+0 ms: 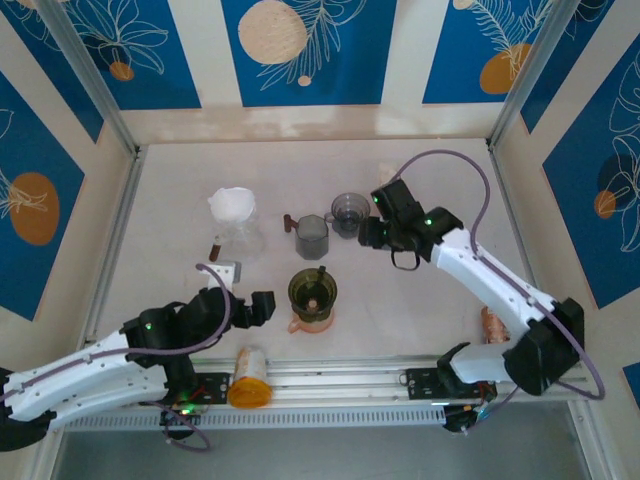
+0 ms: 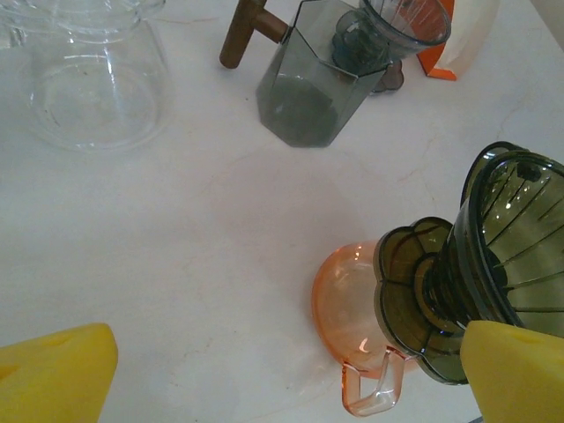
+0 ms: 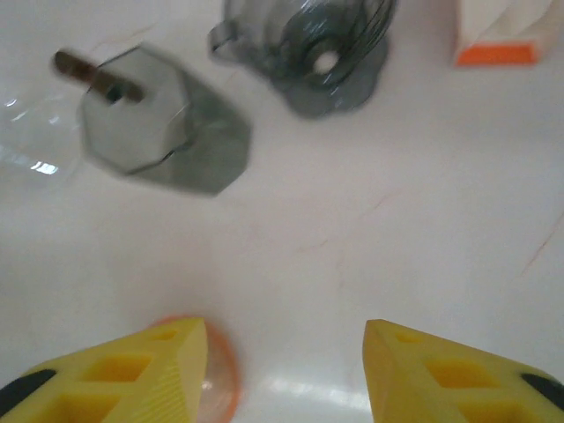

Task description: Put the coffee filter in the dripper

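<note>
- The left claw (image 2: pixel 284 377) fills the near edge of its wrist view, its 2 yellow fingers (image 2: pixel 55 374) spread wide apart with nothing between them.
- Just beyond its right finger stands a green dripper (image 2: pixel 507 256). It sits on an orange glass jug (image 2: pixel 348 308) whose handle points toward the camera.
- From above, the left claw (image 1: pixel 264 306) hangs well above the bench (image 1: pixel 170 200), just left of the green dripper (image 1: pixel 313 290) and apart from it.
- The right claw (image 3: pixel 286 374) is also spread, holding nothing. Its 2 yellow fingers (image 3: pixel 132 374) frame bare bench, and the orange jug's rim (image 3: pixel 226 379) peeks out beside the left one.
- From above, the right claw (image 1: pixel 374 233) hangs beside a grey dripper (image 1: pixel 348 212) and a grey cup (image 1: pixel 311 236); whether it touches either, I cannot tell.
- The grey cup (image 2: pixel 304 84) has a brown wooden handle and stands upright. The grey dripper (image 2: pixel 401 25) is just behind it.
- In the right wrist view the grey cup (image 3: pixel 154 132) and grey dripper (image 3: pixel 308 48) are blurred.
- The white paper filter (image 1: pixel 232 204) sits in the mouth of a clear glass jug (image 1: pixel 243 238) at the left of the bench, well apart from both claws and from the green dripper.
- The clear glass jug (image 2: pixel 97 84) shows its lower body at the top left of the left wrist view.
- A white carton with an orange base (image 3: pixel 498 35) stands beyond the grey dripper.
- An orange-lidded jar (image 1: pixel 249 378) lies on the rail at the near edge, between the 2 arm bases.
</note>
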Tool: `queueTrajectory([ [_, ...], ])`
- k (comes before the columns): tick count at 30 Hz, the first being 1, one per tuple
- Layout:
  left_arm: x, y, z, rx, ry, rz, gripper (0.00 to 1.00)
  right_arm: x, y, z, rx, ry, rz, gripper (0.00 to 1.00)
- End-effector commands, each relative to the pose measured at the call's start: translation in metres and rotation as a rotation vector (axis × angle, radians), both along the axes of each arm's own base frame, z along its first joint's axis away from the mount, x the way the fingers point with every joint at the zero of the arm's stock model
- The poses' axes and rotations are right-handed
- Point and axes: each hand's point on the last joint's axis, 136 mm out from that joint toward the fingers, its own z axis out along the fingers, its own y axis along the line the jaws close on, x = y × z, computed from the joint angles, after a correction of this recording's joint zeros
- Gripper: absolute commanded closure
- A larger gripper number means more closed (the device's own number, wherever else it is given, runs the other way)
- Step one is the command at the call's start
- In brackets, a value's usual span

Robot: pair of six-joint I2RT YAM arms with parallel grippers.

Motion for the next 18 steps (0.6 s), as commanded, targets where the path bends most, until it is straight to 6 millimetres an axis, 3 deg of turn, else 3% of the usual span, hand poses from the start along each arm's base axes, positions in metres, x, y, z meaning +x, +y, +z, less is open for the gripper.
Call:
queueTrajectory([
  [1,-0.003,-0.004,-0.003,-0.005,0.008,-0.022,0.00,0.038,-0.011,0.010,-0.043,-0.077,-0.014,0.56],
  [9,-0.003,0.000,-0.008,-0.004,0.012,-0.007,0.00,0.101,-0.032,-0.003,-0.077,-0.062,-0.084,0.61],
  [18,-0.002,0.004,-0.007,0.013,0.007,0.007,0.00,0.141,-0.048,-0.026,-0.203,-0.002,-0.105,0.68],
])
